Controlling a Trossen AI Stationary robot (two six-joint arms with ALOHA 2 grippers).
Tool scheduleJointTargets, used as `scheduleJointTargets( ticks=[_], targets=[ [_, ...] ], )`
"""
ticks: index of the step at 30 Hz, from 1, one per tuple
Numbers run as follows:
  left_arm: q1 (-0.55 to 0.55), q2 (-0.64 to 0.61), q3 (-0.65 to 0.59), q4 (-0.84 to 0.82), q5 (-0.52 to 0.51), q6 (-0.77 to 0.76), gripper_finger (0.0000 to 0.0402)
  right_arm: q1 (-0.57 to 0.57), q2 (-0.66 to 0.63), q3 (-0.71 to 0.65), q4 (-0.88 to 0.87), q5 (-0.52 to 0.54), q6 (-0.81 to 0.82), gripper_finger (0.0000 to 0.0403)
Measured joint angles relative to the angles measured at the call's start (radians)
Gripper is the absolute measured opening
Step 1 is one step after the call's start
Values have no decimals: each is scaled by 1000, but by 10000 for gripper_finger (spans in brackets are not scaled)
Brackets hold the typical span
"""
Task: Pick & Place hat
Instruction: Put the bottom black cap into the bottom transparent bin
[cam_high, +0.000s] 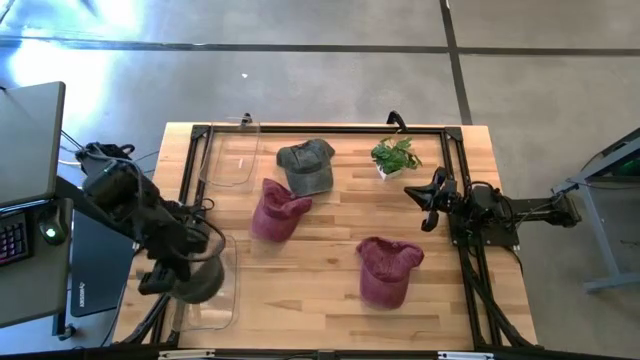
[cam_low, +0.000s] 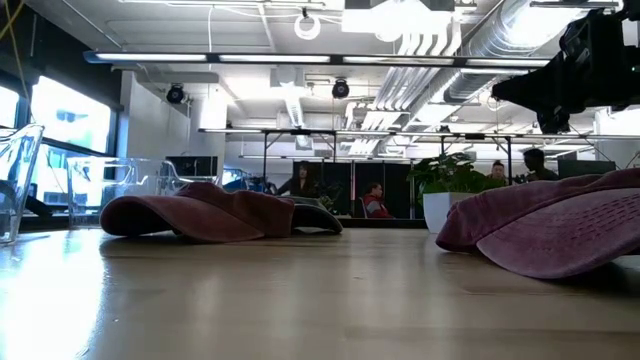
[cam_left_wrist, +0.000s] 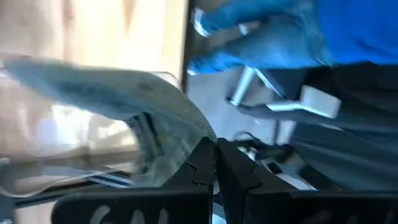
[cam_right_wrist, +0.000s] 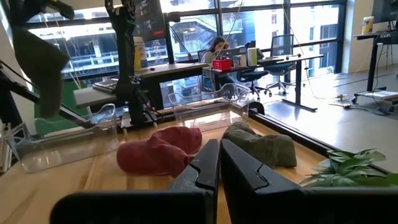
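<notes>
My left gripper (cam_high: 178, 268) is at the table's near left corner, shut on a grey-green hat (cam_high: 197, 281) that hangs over a clear plastic bin (cam_high: 222, 305). In the right wrist view the same hat (cam_right_wrist: 39, 55) dangles high above the table. Three more hats lie on the wood: a grey one (cam_high: 307, 166), a maroon one (cam_high: 277, 211) beside it, and a second maroon one (cam_high: 388, 271) nearer the front. My right gripper (cam_high: 427, 203) waits shut and empty above the table's right side. My left gripper pinches the grey-green hat's cloth (cam_left_wrist: 177, 146) between its two shut fingers (cam_left_wrist: 202, 171). The hat (cam_left_wrist: 118, 93) hangs below the fingers, lifted clear of the table, above the clear bin. Which part of the hat the fingers are on cannot be told.
A second clear bin (cam_high: 232, 156) stands at the far left corner. A small potted plant (cam_high: 395, 157) sits at the far right, near my right gripper. A black frame (cam_high: 455, 130) runs round the table's edges. Bare wood lies between the hats in the table's middle.
</notes>
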Motion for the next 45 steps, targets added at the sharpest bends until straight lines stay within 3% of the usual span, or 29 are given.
scheduleJointTargets(
  ticks=[3, 9, 12, 18, 26, 36, 39, 41, 45],
  targets=[
    [-5, -21, -78, 0, -41, 15, 0, 0, 0, 0, 0, 1, 11, 12],
    [-3, -31, -317, -6, -39, 133, 0, 0, 0, 0, 12, 1, 11, 12],
    [-3, -31, -374, -4, -18, 172, 0, 0, 0, 0, 19, 1, 11, 12],
    [-3, -51, -337, 2, 14, 119, 0, 0, 0, 0, 28, 0, 11, 12],
    [-3, -118, -341, 1, -74, 21, 0, 0, 0, 0, 28, 0, 11, 12],
    [-2, -254, -421, -5, 13, -110, 0, 0, 0, 0, 28, 0, 11, 12],
    [-2, -262, -406, -2, -7, -132, 0, 0, 0, 0, 28, 0, 13, 12],
    [-2, -258, -413, -1, -77, -131, 0, 0, 0, 0, 28, 0, 28, 12],
    [-1, -239, -493, 1, -129, -83, 0, 0, 0, 0, 28, -1, 33, 12]
  ],
)
